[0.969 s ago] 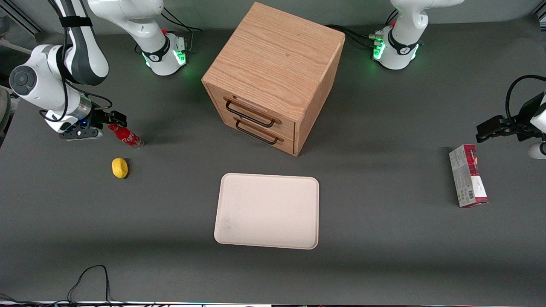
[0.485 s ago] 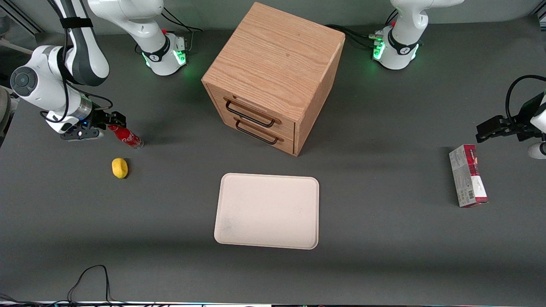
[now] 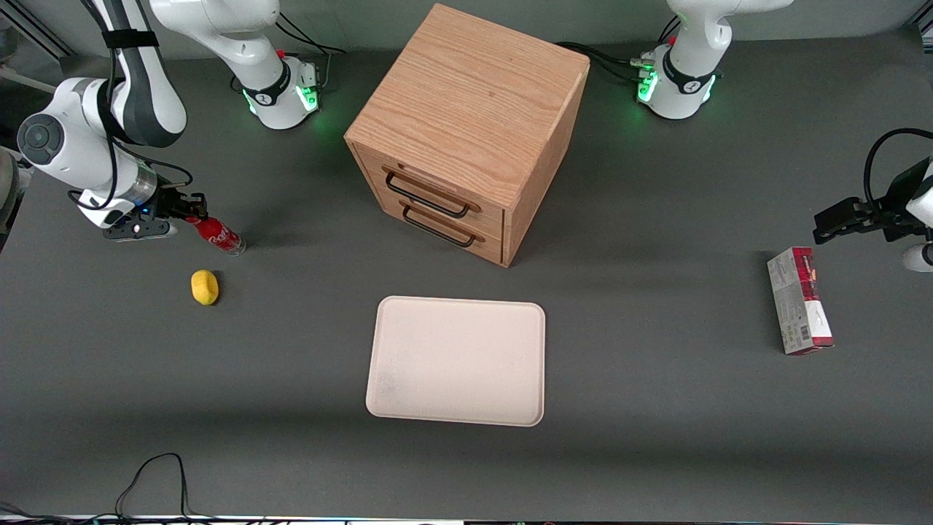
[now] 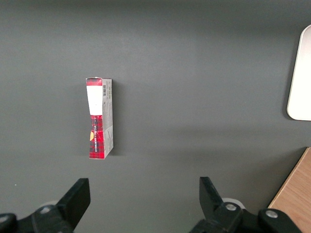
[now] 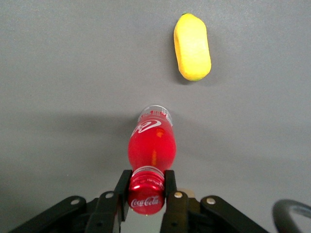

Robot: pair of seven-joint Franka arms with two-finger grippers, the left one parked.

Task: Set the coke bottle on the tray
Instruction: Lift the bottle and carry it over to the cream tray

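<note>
The coke bottle (image 3: 216, 236) stands on the grey table toward the working arm's end, with red cap, red label and clear base. My gripper (image 3: 192, 214) is at its top, shut on the red cap (image 5: 146, 193), with one black finger (image 5: 122, 186) pressed on each side of it. The bottle's red body (image 5: 150, 141) and clear base show below the cap, standing on the table. The tray (image 3: 457, 360), off-white with rounded corners and a low rim, lies flat nearer the front camera than the cabinet, near the table's middle. Nothing lies on it.
A yellow lemon-like lump (image 3: 205, 286) lies close to the bottle, nearer the front camera; it also shows in the right wrist view (image 5: 193, 46). A wooden two-drawer cabinet (image 3: 466, 131) stands mid-table. A red-and-white carton (image 3: 799, 310) lies toward the parked arm's end.
My gripper has come down a little along the bottle's top, and its fingers now sit tight on the cap. The bottle's base stays on the same spot.
</note>
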